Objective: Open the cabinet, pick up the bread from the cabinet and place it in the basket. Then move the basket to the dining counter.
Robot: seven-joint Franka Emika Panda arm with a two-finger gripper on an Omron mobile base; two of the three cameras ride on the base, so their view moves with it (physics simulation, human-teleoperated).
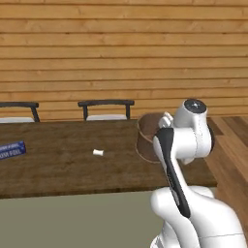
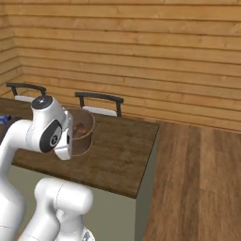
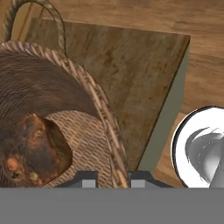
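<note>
The brown woven basket (image 3: 65, 87) fills the left of the hand view, its rim running down between my finger tips. My gripper (image 3: 113, 178) is shut on that rim. A dark crusty loaf of bread (image 3: 30, 151) lies inside the basket. From the base, the basket (image 1: 145, 133) stands near the right end of the dark wood dining counter (image 1: 58, 167), partly hidden by my arm. From the other side the basket (image 2: 84, 132) shows behind my wrist and hand, on or just above the dining counter (image 2: 122, 155); I cannot tell which. The cabinet is out of view.
Two dark chairs (image 1: 106, 107) (image 1: 19, 109) stand behind the counter by the plank wall. A blue foil box (image 1: 10, 150) and a small white object (image 1: 98, 152) lie on the counter to the left. Wooden floor (image 2: 197, 179) lies beyond the counter's right edge.
</note>
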